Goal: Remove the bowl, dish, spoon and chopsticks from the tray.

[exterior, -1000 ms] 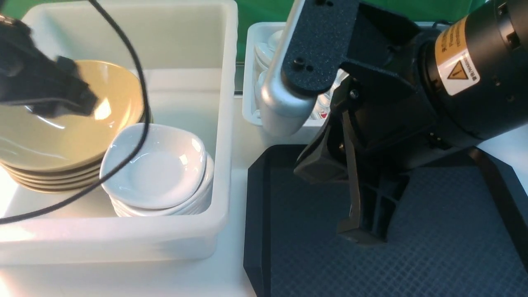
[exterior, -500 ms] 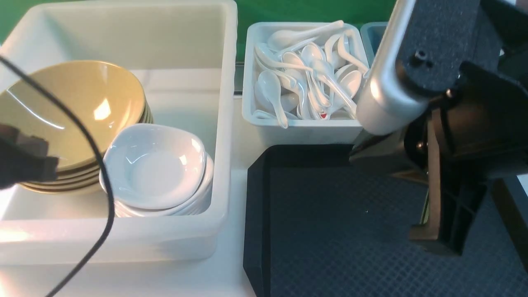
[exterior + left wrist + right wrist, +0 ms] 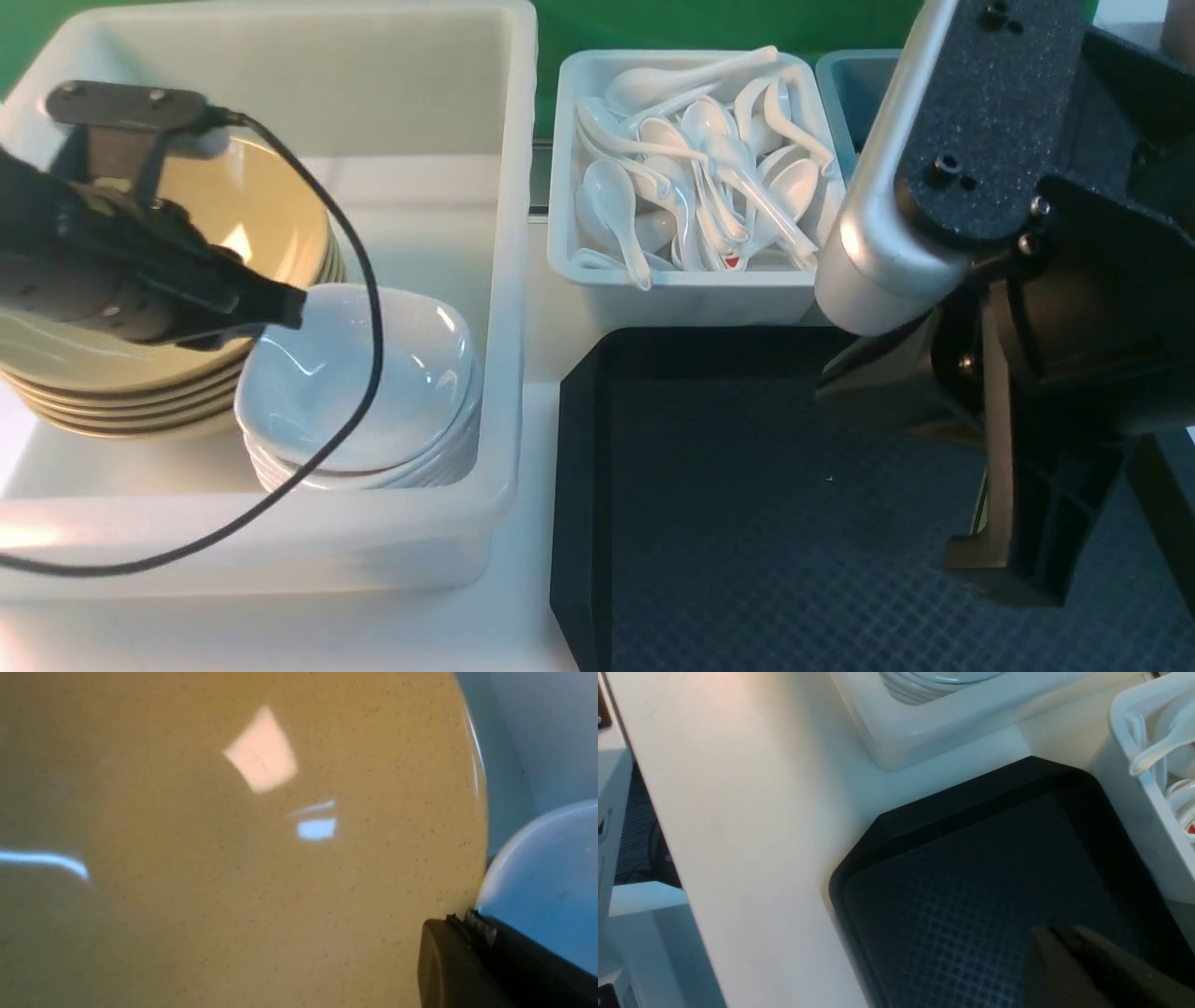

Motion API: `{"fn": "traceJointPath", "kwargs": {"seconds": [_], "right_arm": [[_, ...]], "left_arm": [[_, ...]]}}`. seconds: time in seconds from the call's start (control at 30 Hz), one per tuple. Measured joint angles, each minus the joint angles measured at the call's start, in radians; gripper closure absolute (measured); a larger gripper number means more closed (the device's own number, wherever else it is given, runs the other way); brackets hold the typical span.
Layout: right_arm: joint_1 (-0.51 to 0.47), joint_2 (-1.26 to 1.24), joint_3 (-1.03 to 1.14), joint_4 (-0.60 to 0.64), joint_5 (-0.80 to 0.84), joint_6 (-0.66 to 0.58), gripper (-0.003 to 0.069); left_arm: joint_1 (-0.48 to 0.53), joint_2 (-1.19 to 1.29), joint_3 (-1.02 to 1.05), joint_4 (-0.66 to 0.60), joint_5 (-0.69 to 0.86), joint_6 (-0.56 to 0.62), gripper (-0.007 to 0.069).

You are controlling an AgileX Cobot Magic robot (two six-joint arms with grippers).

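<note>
The black tray shows only bare textured floor. An olive-tan bowl tops a stack of like bowls in the white tub. Beside it a white dish tops a stack of dishes. My left gripper is shut and empty, its tip between the bowl's rim and the dish. My right gripper hangs shut over the tray's right part. White spoons fill a small bin. The chopsticks are out of view.
The spoon bin stands just behind the tray. A blue-grey bin sits to its right, mostly hidden by my right arm. The left arm's black cable loops over the dishes. White tabletop borders the tray.
My right arm has swung right, uncovering the spoon bin. My left arm dropped low at the tub's left, then came back over the bowls with its tip at the dish stack.
</note>
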Motion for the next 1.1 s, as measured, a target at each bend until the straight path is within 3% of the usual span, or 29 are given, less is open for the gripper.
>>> {"fn": "traceJointPath", "kwargs": {"seconds": [0.27,0.43,0.7,0.93,1.1], "right_arm": [[0.000,0.000,0.000,0.000,0.001,0.011,0.0589],[0.000,-0.002,0.000,0.000,0.001,0.011,0.0582],[0.000,-0.076,0.036,-0.022,-0.046,0.044,0.0580],[0.000,-0.290,0.255,-0.040,-0.326,0.067,0.0578],[0.000,-0.513,0.518,-0.040,-0.691,0.071,0.0571]], "left_arm": [[-0.081,0.007,-0.019,0.013,0.011,0.040,0.0636],[-0.129,-0.059,-0.074,0.098,0.075,-0.008,0.0636],[-0.130,-0.398,0.011,0.227,0.144,-0.094,0.0636],[-0.130,-0.793,0.299,0.242,0.096,-0.173,0.0636],[-0.130,-1.106,0.496,0.231,0.001,-0.244,0.0636]]}}
